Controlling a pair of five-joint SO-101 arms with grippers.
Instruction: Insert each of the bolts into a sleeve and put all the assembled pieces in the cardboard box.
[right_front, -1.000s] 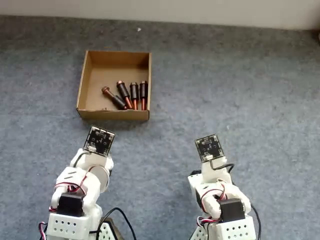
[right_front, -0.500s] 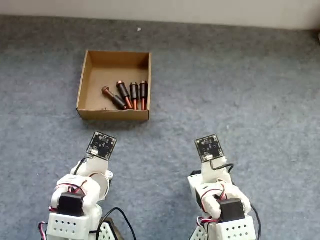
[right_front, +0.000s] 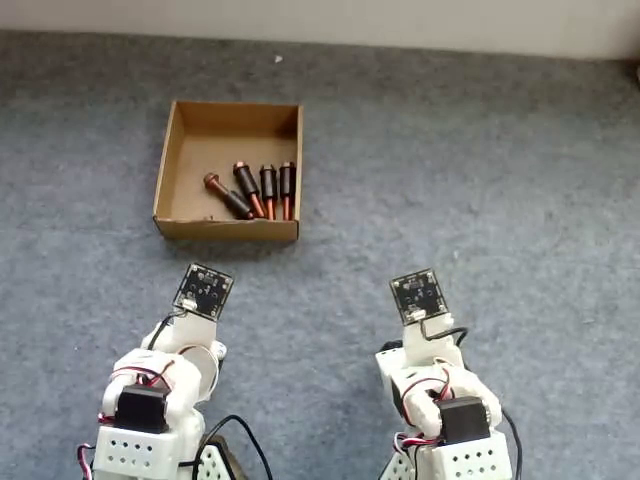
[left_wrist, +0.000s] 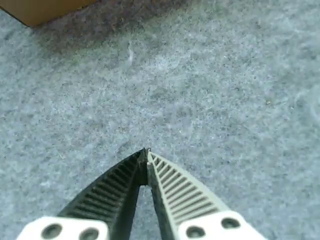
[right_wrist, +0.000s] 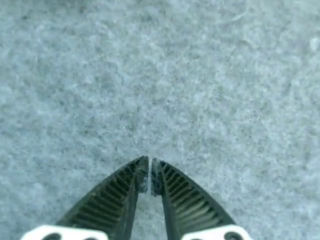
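High view gives us four assembled pieces, bolts in sleeves, lying side by side inside the cardboard box on the table. We judge the task finished. Our left hand and right hand are clenched on nothing, just above the table. We find no readable writing.

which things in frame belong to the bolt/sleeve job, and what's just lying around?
Job:
cardboard box
four assembled pieces lying inside it
left pincer, shut, empty
right pincer, shut, empty

Just lying about:
grey mat
small white speck on it, beyond the box
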